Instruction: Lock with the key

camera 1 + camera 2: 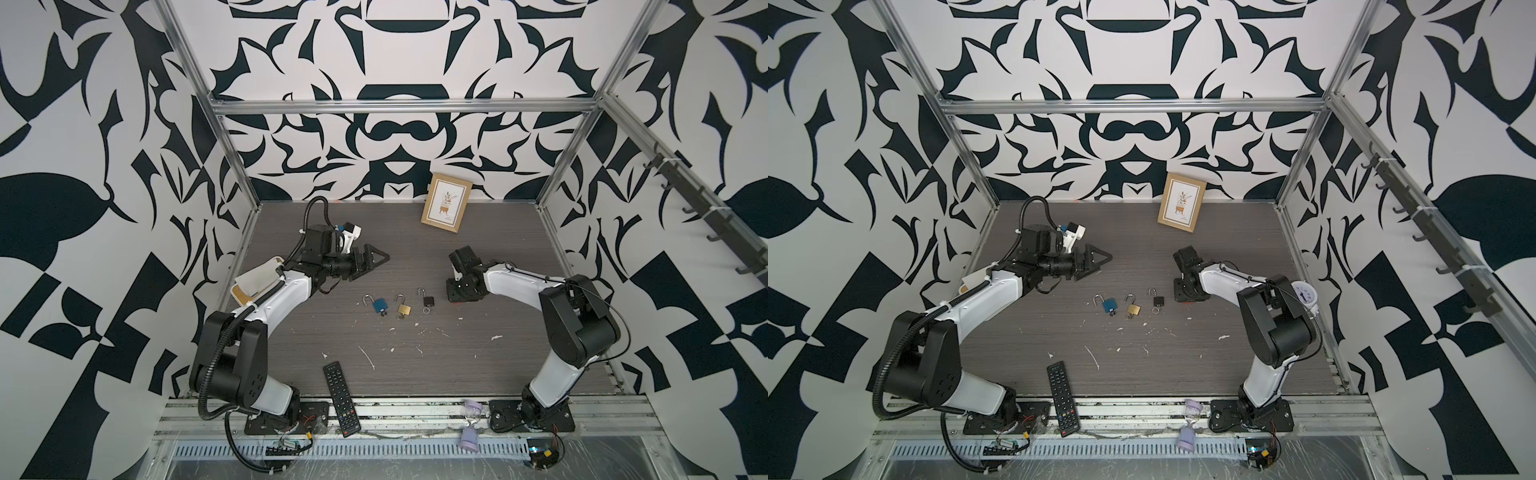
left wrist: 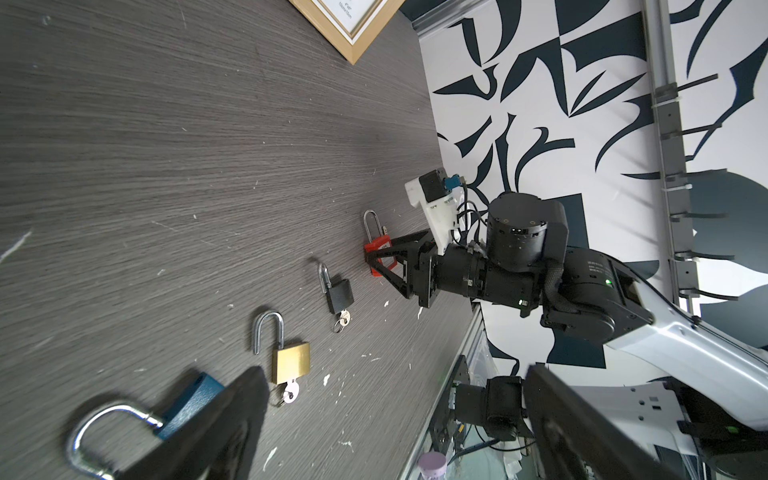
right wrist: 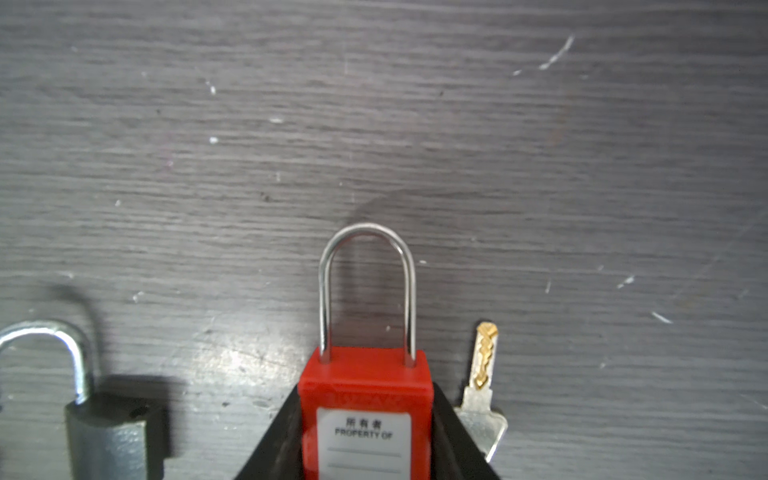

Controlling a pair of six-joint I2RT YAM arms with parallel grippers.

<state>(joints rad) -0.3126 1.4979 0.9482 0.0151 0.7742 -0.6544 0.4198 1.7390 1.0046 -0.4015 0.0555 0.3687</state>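
Observation:
A red padlock (image 3: 365, 399) with a white label lies on the dark table, both legs of its steel shackle (image 3: 368, 291) seated in the body. My right gripper (image 3: 365, 392) is lowered onto it, black fingers (image 3: 282, 432) pressed against both sides of the red body (image 2: 380, 249). A loose silver and brass key (image 3: 482, 374) lies flat right beside the padlock, outside the fingers. In both top views the right gripper (image 1: 461, 291) hides the padlock. My left gripper (image 1: 374, 262) hovers wide open and holds nothing.
Blue (image 1: 379, 304), brass (image 1: 404, 308) and black (image 1: 428, 301) padlocks lie in a row mid-table, shackles open, keys in them. A picture frame (image 1: 446, 202) leans on the back wall. A remote (image 1: 340, 399) and a lilac hourglass (image 1: 471, 424) sit at the front edge.

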